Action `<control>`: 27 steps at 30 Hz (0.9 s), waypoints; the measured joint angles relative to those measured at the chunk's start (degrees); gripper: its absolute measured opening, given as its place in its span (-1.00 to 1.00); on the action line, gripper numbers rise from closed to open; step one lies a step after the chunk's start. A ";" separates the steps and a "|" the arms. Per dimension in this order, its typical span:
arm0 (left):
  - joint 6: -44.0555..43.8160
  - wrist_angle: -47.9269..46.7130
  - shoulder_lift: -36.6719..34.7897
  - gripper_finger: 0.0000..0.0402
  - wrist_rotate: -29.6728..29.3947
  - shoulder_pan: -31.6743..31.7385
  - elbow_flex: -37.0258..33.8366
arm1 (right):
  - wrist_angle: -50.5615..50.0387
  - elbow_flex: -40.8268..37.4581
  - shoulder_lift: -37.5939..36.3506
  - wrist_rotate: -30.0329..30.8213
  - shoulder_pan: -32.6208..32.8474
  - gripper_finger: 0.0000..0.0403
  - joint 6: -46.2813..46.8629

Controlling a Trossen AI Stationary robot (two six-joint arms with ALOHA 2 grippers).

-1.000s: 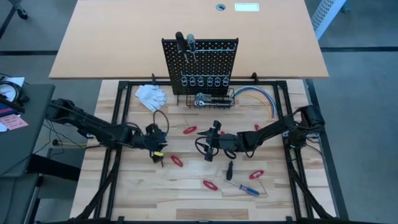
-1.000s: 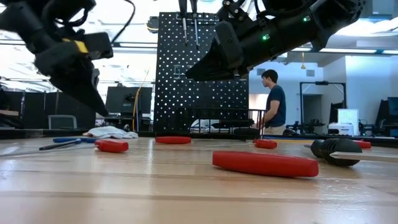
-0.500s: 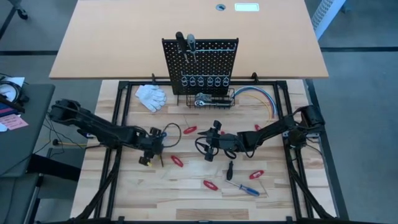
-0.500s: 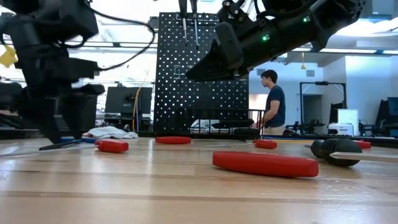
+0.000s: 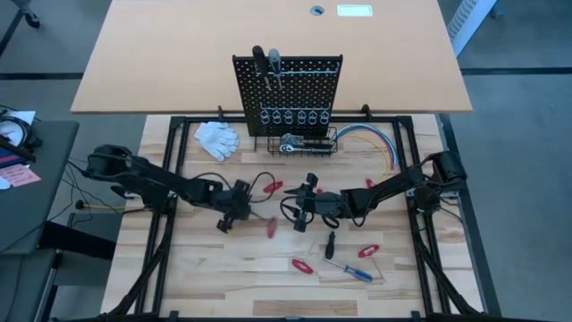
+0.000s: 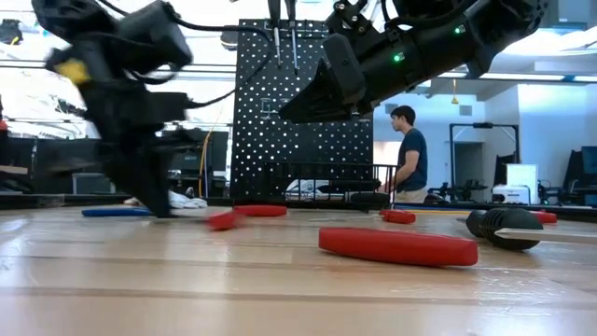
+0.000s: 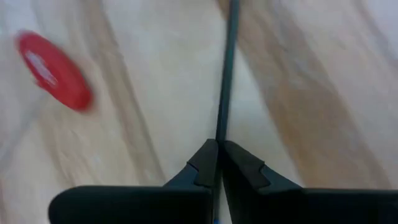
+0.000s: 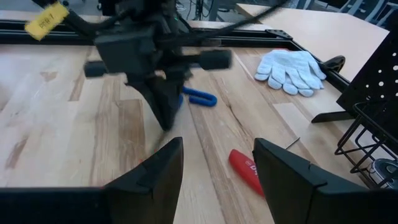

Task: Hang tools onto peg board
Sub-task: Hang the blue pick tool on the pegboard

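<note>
My left gripper [image 7: 217, 146] points down at the wooden table [image 5: 206, 268], left of centre [image 5: 232, 218], shut on a thin dark shaft [image 7: 227, 68]. A blue handle [image 6: 117, 212] lies on the table just beside it [image 8: 200, 98]. A short red-handled tool [image 5: 271, 225] lies right of it [image 7: 53, 71]. My right gripper [image 8: 217, 165] hovers open over the table's middle [image 5: 299, 207], nothing between its fingers. The peg board [image 5: 288, 89] stands upright at the far side with two screwdrivers [image 5: 265, 64] hung at its top left. My left gripper pinches the thin dark shaft [image 7: 219, 127] between its two fingertips, partway along the shaft. The fingers come from above, slanting down. The shaft runs on along the table away from the fingers. The blue handle rests on the wood.
A black wire basket [image 5: 304, 143] at the board's base holds a chrome wrench. White gloves [image 5: 217, 139] lie left of it, coloured cables [image 5: 371, 139] right. More red-handled tools [image 5: 302, 265], [image 5: 368, 251], [image 5: 273, 187], a black screwdriver [image 5: 330, 243] and a blue one [image 5: 357, 273] lie around. A person [image 6: 410, 154] stands beyond.
My left gripper has moved toward the table's right edge and down, rolling about its own line. It was slightly open, then shut on the shaft. The red-handled tool beside it has slid to the right along the table.
</note>
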 joint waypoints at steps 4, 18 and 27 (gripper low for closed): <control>3.01 6.62 3.41 -0.96 0.72 2.66 1.32 | 0.02 0.00 0.00 -0.02 0.00 0.00 0.01; 3.16 4.47 7.74 -0.99 -3.22 3.12 12.65 | -5.60 0.00 0.02 -0.27 -1.55 0.00 5.09; 1.66 4.27 7.95 -1.00 -3.32 3.11 12.73 | -10.48 -0.04 0.04 -10.81 -4.80 0.00 10.69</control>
